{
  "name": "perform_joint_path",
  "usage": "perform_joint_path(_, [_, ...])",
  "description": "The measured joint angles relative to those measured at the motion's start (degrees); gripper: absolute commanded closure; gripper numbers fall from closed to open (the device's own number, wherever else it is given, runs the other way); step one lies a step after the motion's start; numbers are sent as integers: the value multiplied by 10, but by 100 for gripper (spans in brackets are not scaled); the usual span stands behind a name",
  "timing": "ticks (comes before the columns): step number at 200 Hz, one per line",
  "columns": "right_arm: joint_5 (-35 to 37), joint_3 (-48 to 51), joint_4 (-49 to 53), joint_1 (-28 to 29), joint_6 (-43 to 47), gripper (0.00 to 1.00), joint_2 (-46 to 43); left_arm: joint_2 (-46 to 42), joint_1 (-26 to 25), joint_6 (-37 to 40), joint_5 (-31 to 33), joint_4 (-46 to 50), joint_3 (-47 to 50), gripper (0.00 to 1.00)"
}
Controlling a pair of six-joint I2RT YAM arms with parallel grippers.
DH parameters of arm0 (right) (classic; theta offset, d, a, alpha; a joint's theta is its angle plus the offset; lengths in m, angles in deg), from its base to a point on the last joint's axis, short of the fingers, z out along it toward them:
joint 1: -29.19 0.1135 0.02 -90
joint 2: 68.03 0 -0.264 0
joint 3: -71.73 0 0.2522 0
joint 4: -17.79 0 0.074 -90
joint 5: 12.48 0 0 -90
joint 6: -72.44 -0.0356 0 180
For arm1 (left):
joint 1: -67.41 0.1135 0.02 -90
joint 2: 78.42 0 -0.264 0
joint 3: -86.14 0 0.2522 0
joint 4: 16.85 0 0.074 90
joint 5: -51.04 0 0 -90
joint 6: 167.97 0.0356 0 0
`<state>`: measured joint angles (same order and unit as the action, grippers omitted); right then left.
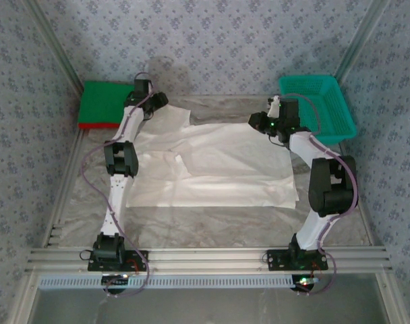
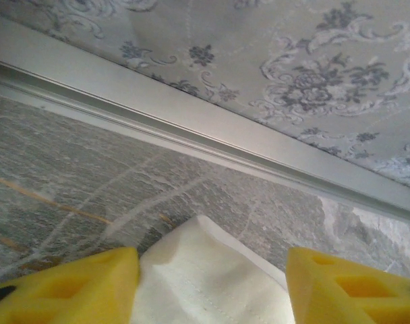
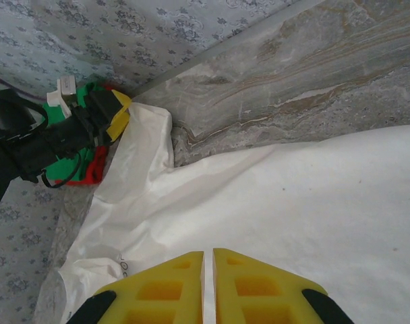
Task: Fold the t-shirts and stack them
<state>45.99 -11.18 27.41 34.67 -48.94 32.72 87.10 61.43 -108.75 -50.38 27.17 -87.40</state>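
checking the left gripper (image 2: 212,264) first: its yellow fingers (image 2: 70,287) stand spread apart, and a raised corner of the off-white t-shirt (image 1: 212,169) sits in the gap between them, close against the left-hand finger; whether either pad actually bears on the cloth cannot be told. beyond these fingertips lies bare marbled table (image 2: 90,175), then a metal rail (image 2: 191,128) and the patterned wall (image 2: 313,74). the right gripper (image 3: 208,260) has its two yellow fingers nearly together, a thin sliver of the same white shirt below showing through the gap between the pads, and it is holding nothing. from that gripper the shirt spreads out flat below and to both sides, wrinkled, and runs across to the left gripper, which the right wrist view shows beyond and to the left at the shirt's far corner. from above, the shirt covers the table from both grippers back toward the arm bases. the green t-shirt (image 1: 105,100), folded square, lies just to the left of the left gripper, stacked on the red t-shirt (image 1: 97,125), whose near edge peeks out beneath it. the teal basket (image 1: 326,101) sits just to the right of the right gripper, in the far corner.
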Motion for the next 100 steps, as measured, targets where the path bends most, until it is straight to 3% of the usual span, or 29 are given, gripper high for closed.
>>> perform_joint_path(12, [0, 0, 0, -3, -3, 86, 0, 0, 0, 0, -4, 0, 0, 62])
perform_joint_path(33, [0, 0, 0, -9, -8, 86, 3, 0, -1, 10, -10, 7, 0, 89])
perform_joint_path(57, [5, -5, 8, -14, -7, 86, 12, 0, -1, 21, -10, 20, 0, 93])
perform_joint_path(68, [11, -18, 25, -14, -5, 86, 20, 0, 0, 27, -10, 25, 0, 100])
perform_joint_path(100, [55, -97, 108, -15, 18, 84, 64, 0, 10, 50, -7, 32, 3, 100])
